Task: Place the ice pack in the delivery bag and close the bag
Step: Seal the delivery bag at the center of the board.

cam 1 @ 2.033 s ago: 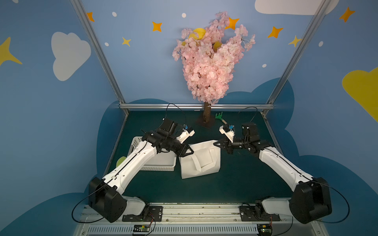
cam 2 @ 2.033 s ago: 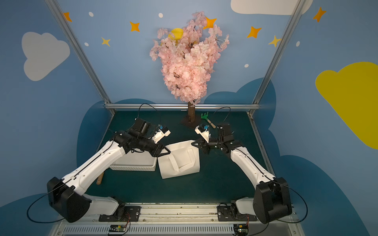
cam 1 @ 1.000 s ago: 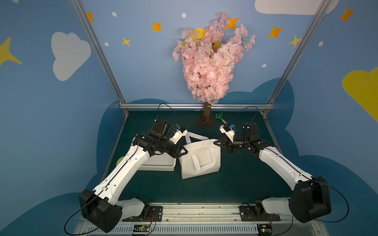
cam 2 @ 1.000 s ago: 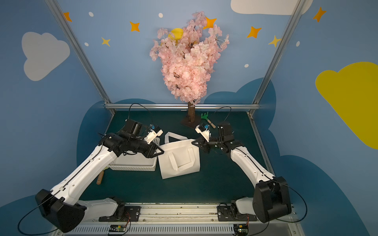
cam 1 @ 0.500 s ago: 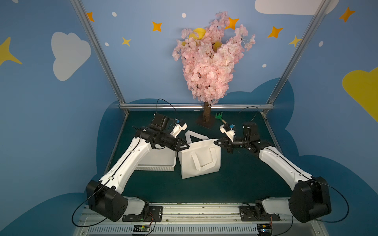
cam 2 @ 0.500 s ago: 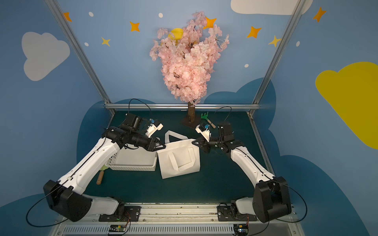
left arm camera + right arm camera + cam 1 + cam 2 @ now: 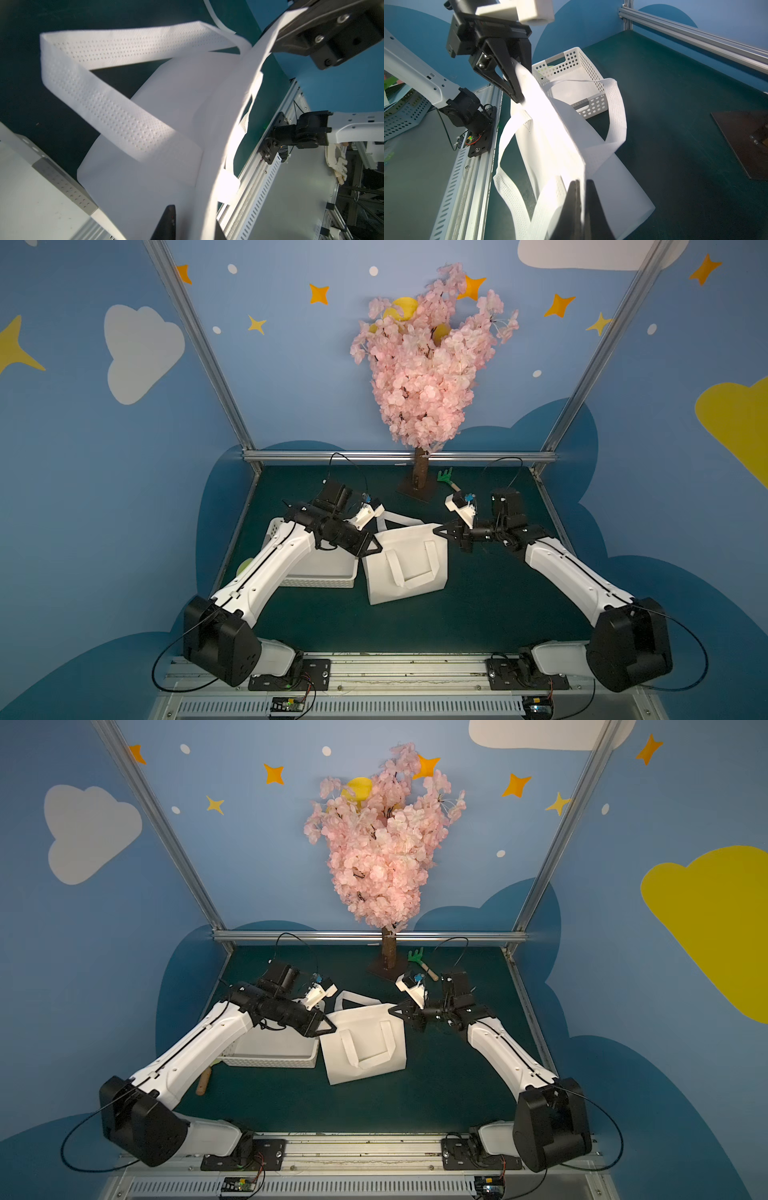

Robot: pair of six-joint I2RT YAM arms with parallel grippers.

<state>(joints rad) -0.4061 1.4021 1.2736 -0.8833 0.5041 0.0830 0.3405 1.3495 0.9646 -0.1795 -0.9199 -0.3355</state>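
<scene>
The delivery bag (image 7: pixel 405 572) (image 7: pixel 365 1048), a white fabric tote, stands in the middle of the green table, its mouth nearly flat. My right gripper (image 7: pixel 436 530) (image 7: pixel 581 182) is shut on the bag's right upper corner. At the left upper corner is my left gripper (image 7: pixel 374 547) (image 7: pixel 520 91). In the left wrist view its jaws stand narrowly apart around the bag's (image 7: pixel 166 104) rim, with a gap beside one of the two visible fingers (image 7: pixel 167 222). One strap handle (image 7: pixel 616 116) loops toward the back. The ice pack shows in no view.
A white perforated basket (image 7: pixel 320 583) (image 7: pixel 591 104) stands against the bag's left side, under my left arm. A green ball (image 7: pixel 245 566) and a wooden handle (image 7: pixel 203 1080) lie left of it. The pink tree's trunk (image 7: pixel 419 477) and a green rake (image 7: pixel 446 479) are behind.
My left gripper drew back over the basket, then returned to the bag's left corner and narrowed its jaws. The bag's back handle now lies toward the rear. The right arm has not moved.
</scene>
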